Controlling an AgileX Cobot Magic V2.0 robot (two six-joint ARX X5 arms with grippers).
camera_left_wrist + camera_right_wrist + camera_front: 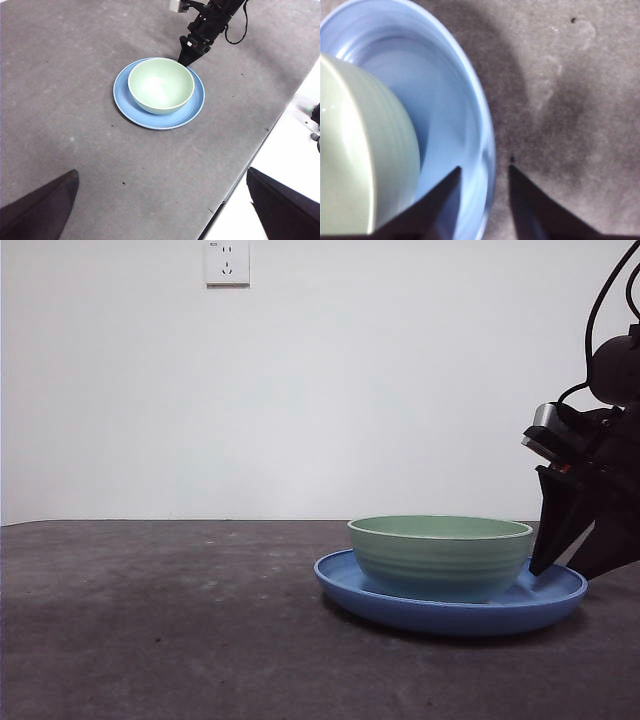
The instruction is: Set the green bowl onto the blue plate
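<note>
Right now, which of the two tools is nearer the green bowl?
The right tool: it straddles the blue plate's rim beside the green bowl. The left tool hangs open, well away.

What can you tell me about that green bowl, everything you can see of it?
The green bowl is pale mint, round and glossy, like glazed ceramic, with faint horizontal ridges outside and a lighter rim. It stands upright and looks empty, sitting inside the blue plate, which is much wider. It sits off-centre on the plate. The right hand is beside the plate's edge, one jaw over the plate's floor and one outside the rim, not touching the bowl.
</note>
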